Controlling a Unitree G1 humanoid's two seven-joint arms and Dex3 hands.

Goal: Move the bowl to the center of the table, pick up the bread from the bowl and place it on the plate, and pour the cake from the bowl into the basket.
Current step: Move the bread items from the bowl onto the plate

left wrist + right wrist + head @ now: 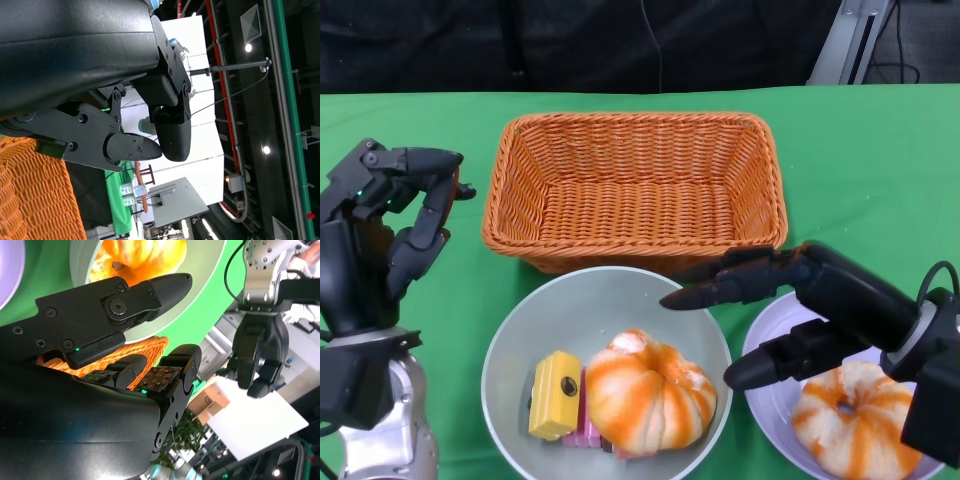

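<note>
A grey-green bowl [520, 330] sits at the near middle of the green table, holding an orange-and-white striped bread [650, 390], a yellow cake block [555, 393] and a pink piece [585, 432]. A second striped bread [850, 420] lies on the pale plate [772, 405] at the near right. My right hand [800, 300] hovers over the gap between bowl and plate, fingers stretched toward the bowl, holding nothing. In the right wrist view the same fingers [150, 295] point over the bowl [200, 285]. My left hand [400, 220] is raised at the far left, loosely curled and empty.
An orange wicker basket [635, 125] stands just behind the bowl, its near wall almost touching the bowl's rim; it shows as well in the left wrist view [35, 195]. Bare green cloth lies to the left of the bowl and beside the basket.
</note>
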